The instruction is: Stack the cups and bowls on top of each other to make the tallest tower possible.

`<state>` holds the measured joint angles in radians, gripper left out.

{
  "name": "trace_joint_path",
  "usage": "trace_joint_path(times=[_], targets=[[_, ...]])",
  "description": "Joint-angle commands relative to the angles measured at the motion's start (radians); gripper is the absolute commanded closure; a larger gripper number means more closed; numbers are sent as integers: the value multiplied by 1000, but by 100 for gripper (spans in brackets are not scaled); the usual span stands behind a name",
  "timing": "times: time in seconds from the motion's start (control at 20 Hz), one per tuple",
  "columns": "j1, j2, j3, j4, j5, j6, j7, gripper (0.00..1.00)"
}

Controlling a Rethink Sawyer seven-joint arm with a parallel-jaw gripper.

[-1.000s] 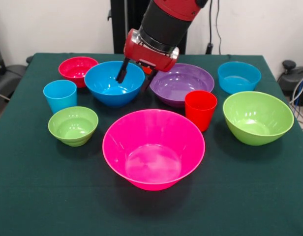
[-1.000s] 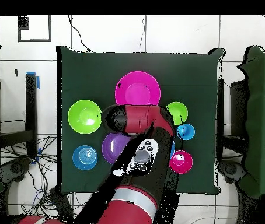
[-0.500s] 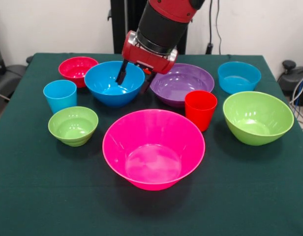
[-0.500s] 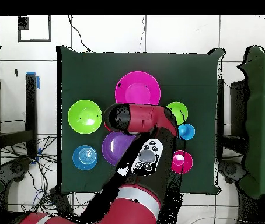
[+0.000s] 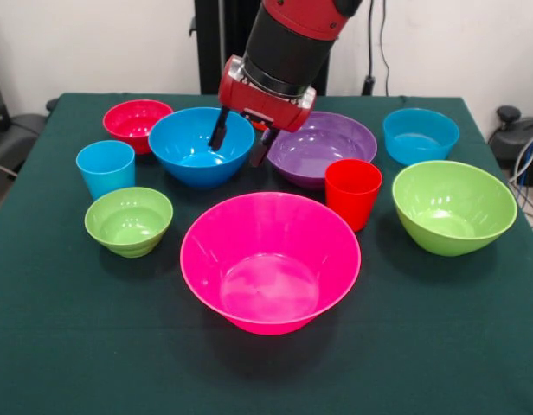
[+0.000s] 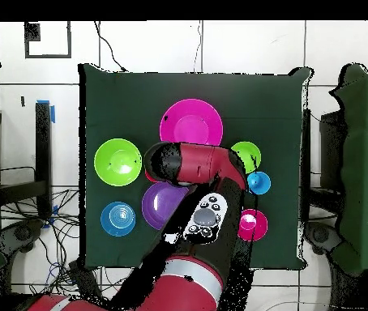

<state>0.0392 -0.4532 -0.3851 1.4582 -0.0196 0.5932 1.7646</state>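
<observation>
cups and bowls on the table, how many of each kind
Bowls: 7 – pink, big green, small green, big blue, small blue, purple, crimson
Cups: 3 – two red, light blue
Total: 10

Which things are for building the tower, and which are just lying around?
For the tower:
pink bowl
two green bowls
two blue bowls
purple bowl
crimson bowl
two red cups
blue cup

Just lying around:
cables beside the table
</observation>
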Motion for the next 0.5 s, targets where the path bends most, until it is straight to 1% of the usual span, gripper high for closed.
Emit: trace_joint_path(times=[0.05,0.35,0.5], targets=[[-17,14,113,60,48,21,161,0],[-25,-2,134,65,68,54,141,0],[-28,-21,145,72,83,88,128,0]])
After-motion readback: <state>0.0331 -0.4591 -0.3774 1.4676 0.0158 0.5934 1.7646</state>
